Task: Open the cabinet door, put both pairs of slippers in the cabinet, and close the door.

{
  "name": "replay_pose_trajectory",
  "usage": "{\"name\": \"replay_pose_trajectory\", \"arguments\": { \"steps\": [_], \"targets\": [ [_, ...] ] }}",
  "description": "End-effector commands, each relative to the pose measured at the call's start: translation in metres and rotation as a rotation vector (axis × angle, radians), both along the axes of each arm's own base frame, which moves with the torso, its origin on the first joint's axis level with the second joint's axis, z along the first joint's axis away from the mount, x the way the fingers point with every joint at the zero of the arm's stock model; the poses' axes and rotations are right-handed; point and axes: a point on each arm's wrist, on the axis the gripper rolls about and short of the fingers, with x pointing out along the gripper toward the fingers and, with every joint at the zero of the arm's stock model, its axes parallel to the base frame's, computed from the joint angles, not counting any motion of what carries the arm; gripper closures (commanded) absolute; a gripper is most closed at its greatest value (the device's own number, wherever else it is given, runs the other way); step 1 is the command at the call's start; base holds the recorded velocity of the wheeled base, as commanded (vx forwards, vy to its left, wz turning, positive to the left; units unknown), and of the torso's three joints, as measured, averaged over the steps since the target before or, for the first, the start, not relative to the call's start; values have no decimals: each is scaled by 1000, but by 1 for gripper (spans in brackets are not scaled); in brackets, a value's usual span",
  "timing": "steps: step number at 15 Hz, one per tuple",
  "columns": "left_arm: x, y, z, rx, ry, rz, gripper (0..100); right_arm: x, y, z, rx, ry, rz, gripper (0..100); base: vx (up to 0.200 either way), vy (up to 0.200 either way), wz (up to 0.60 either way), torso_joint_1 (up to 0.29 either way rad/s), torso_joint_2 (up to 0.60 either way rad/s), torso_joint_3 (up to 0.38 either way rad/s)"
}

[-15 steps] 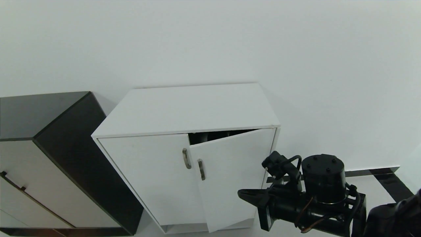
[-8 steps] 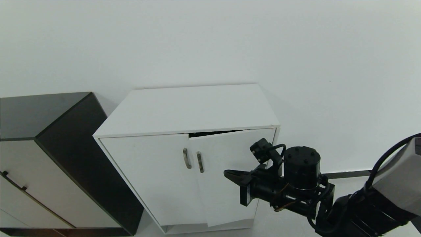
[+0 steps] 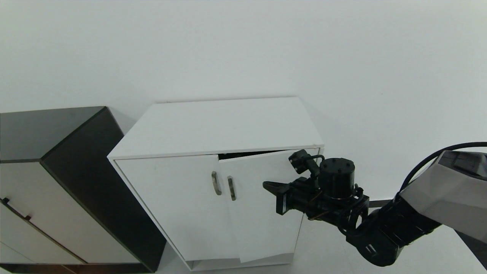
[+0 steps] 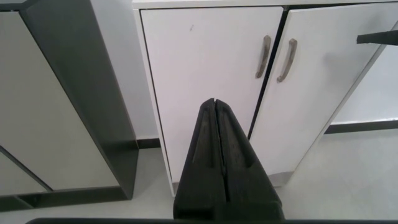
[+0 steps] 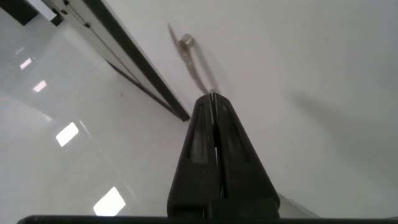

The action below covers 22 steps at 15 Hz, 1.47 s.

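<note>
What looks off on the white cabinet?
The right door sits ajar: a dark gap shows along its top edge and its bottom juts past the closed left door. The shut right hand is close to its face.

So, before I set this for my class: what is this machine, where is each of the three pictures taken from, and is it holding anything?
It is a two-armed robot on wheels. Each arm ends in a gripper, a clamp with two fingers. The wide picture comes from a camera on its head, looking down at a white cabinet that stands beside a dark cabinet. The other two pictures come from cameras on the wrists, so each one looks along its own gripper. The right gripper is shut and empty. Its tip is at the face of the right door, which stands slightly ajar with a dark gap along its top. The left gripper is also shut and empty, held back from the cabinet and pointing at the closed left door.
</note>
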Motion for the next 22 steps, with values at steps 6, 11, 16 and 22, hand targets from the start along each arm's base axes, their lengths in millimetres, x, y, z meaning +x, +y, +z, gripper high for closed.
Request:
{"name": "replay_pose_trajectory", "arguments": {
  "steps": [6,11,16,22],
  "targets": [
    [0,0,0,1,1,0,100,18,1,-8,-8,10,-27,100,0,0,0,0,0,0],
    [0,0,0,1,1,0,100,29,2,-7,-8,10,-41,100,0,0,0,0,0,0],
    [0,0,0,1,1,0,100,43,2,-5,-7,9,-61,100,0,0,0,0,0,0],
    [0,0,0,1,1,0,100,55,0,-5,-4,6,-81,100,0,0,0,0,0,0]
  ]
}}
